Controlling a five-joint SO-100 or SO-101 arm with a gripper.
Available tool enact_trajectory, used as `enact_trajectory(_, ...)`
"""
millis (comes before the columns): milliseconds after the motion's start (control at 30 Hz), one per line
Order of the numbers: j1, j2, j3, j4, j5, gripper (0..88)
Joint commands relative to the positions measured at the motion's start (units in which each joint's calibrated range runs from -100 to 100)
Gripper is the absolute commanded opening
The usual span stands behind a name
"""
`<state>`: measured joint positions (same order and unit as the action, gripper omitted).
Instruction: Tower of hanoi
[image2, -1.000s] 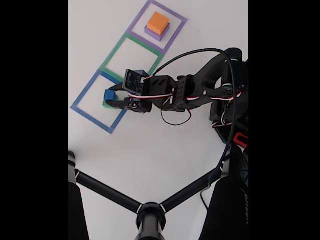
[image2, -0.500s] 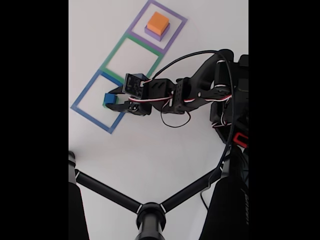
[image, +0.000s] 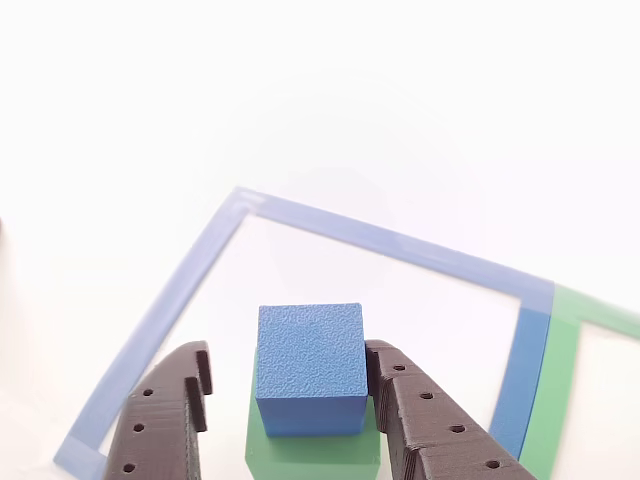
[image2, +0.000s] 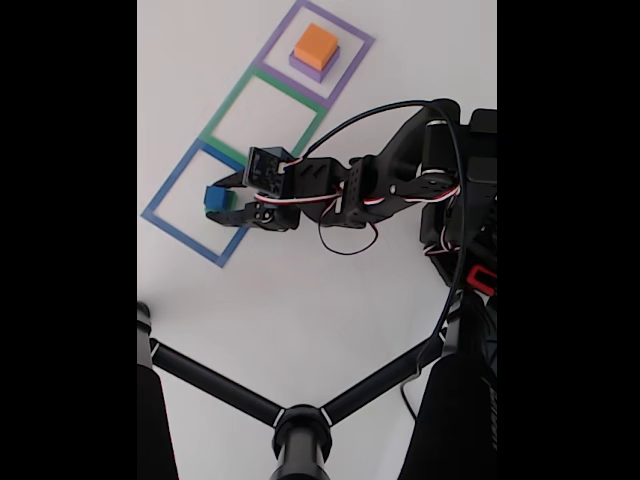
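Inside the blue outline (image2: 196, 204): one blue cube (image: 310, 368) atop one green block (image: 312, 450).

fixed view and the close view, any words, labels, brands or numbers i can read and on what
No text reads in either view.
The blue cube, the green block beneath it and the gripper fingers bear no lettering.
Pale marks on a black tripod leg in the fixed view are too blurred to read.
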<state>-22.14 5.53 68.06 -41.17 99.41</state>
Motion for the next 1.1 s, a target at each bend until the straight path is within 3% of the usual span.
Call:
enact_trajectory(0, 0.2, -0.5, -2.1, -1.7, 0.6, 19.8)
enact_trajectory(200, 0.4, -2.6, -2.0, -0.9, 0.6, 20.8)
enact_trajectory(400, 0.4, -11.8, -2.2, 8.1, 0.6, 20.4)
enact_trajectory(733, 3.3, -35.1, -10.1, 48.1, 0.6, 10.3)
enact_trajectory(1067, 7.4, -41.5, -33.2, 87.6, 0.6, 1.2)
